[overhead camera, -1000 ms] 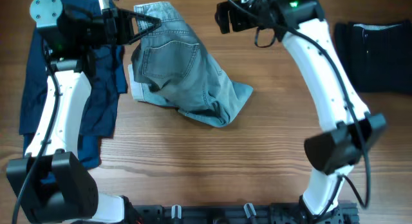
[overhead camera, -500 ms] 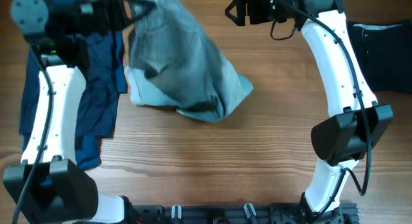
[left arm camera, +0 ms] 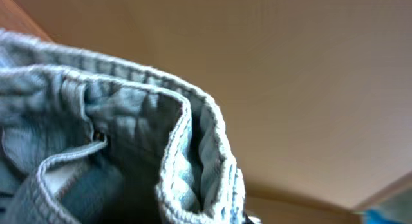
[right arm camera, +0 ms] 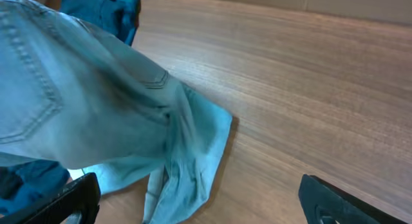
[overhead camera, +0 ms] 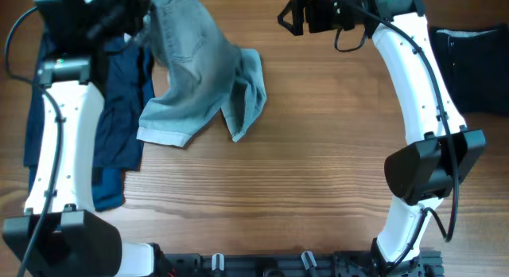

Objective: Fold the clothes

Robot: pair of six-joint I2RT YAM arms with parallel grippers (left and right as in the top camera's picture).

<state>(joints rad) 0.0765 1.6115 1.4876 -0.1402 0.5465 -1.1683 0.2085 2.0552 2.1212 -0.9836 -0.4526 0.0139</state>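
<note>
The denim shorts [overhead camera: 199,78] hang over the far left part of the table [overhead camera: 302,165]. Their top is pinched in the left gripper [overhead camera: 137,8], whose jaws are closed tight on the cloth. From there the fabric drapes down in a loose, creased sheet. One leg reaches the table, and its cuffed hem [overhead camera: 163,135] lies flat as a paler turned-up band. The other leg [overhead camera: 248,90] trails toward the table's middle in a narrow fold.

The cloth is pale, light-wash blue with a slightly mottled weave. The left wrist view shows it very close: a thick doubled edge [left arm camera: 193,153] with rows of stitching, curling over itself, and a thin loose strip beside it. The right wrist view shows a stitched patch pocket [right arm camera: 22,105], five-sided in outline and sewn flat; whether anything is inside it cannot be told.

A navy garment [overhead camera: 119,110] lies spread and rumpled along the table's left edge, partly under the left arm and touching the hanging denim. A darker folded pile [overhead camera: 469,62] sits at the table's far right edge, squared off.

The right gripper [overhead camera: 290,14] hovers over the far middle of the table. Its black fingers [right arm camera: 64,199] are spread wide apart. The table is wood-grained, warm brown and smooth.
</note>
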